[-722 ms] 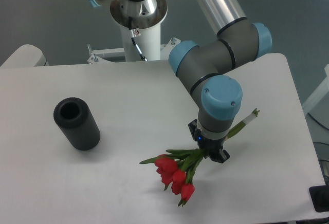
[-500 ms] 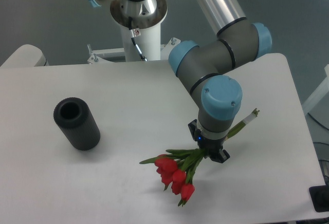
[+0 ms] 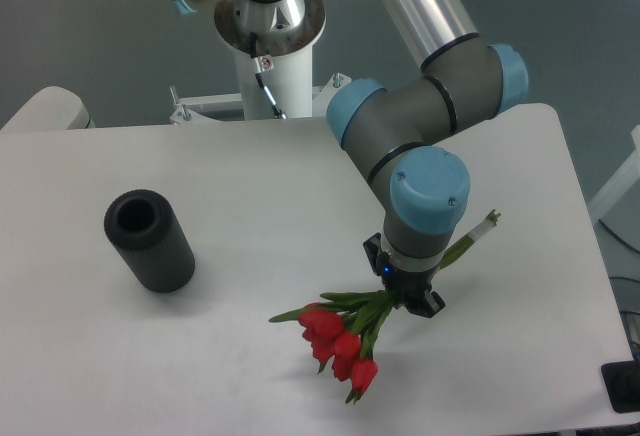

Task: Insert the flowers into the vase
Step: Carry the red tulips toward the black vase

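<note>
Low over the table's right side, the gripper is clamped on the flowers' stems just behind the leaves, red heads drooping toward the front edge. Lifting should go slowly, with the stem ends turned down before travelling. Well apart to the left, the vase stands upright, its hole showing nothing inside

Bare table between vase, flowers
</note>
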